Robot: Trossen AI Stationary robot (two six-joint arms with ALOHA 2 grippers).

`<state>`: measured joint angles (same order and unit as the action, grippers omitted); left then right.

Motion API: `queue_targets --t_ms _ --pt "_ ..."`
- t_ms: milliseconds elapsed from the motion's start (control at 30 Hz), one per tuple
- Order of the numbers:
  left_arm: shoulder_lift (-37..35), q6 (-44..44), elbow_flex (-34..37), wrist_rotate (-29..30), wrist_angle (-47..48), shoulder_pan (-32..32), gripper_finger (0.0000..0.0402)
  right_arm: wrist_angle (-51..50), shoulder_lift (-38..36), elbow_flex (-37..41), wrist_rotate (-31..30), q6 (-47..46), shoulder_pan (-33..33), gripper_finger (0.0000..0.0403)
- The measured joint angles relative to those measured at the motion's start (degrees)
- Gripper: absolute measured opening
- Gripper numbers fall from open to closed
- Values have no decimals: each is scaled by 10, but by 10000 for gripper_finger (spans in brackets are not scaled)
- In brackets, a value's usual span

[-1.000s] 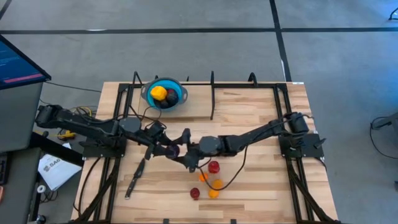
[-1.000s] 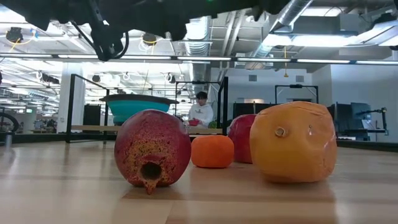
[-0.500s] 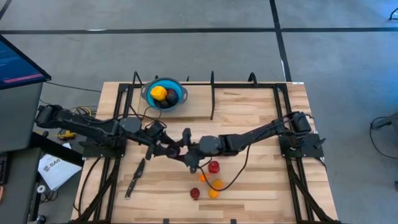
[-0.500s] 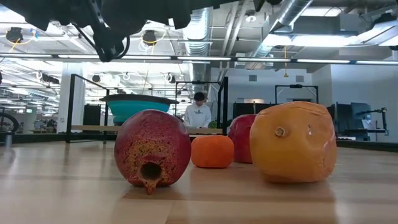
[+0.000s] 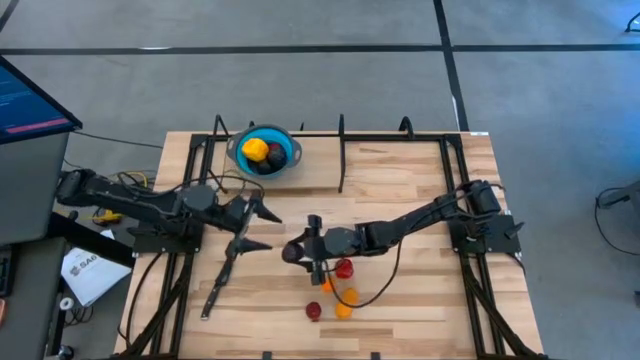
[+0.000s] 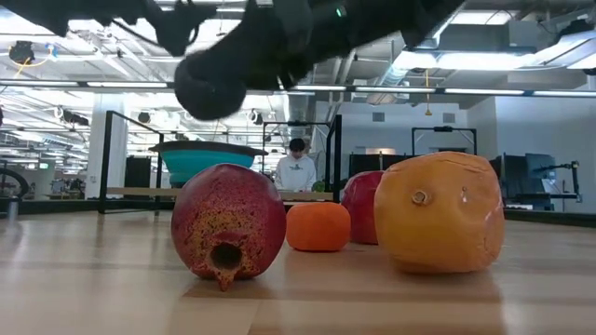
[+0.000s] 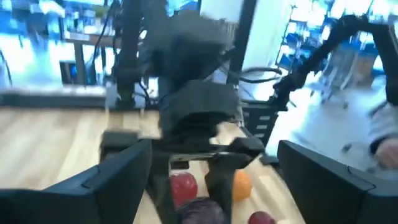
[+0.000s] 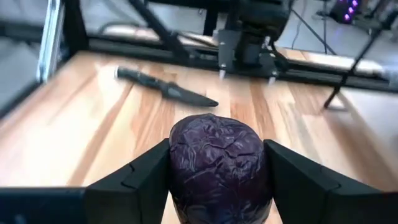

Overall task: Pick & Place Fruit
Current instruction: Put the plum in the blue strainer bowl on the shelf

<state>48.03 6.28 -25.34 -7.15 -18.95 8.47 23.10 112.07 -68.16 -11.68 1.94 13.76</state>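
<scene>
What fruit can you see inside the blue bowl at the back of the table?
In the blue bowl lie a yellow fruit and a near-black fruit. Anything beneath them is covered.
</scene>
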Motion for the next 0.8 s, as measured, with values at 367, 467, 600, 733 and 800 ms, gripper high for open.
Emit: queue_targets --t_ms 367,467,600,733,800 --pt "66 -128 0 368 34 238 308 325 0 106 1 -201 -25 235" --pt "100 -194 0 414 8 270 311 328 0 106 49 -253 -40 234" --pt "143 -280 0 418 -57 273 317 332 0 106 118 -328 -64 230" --pt "182 -361 0 433 -99 258 322 331 0 106 154 -366 -82 230" --pt "197 -398 0 452 -132 252 322 329 0 106 165 -374 -87 230"
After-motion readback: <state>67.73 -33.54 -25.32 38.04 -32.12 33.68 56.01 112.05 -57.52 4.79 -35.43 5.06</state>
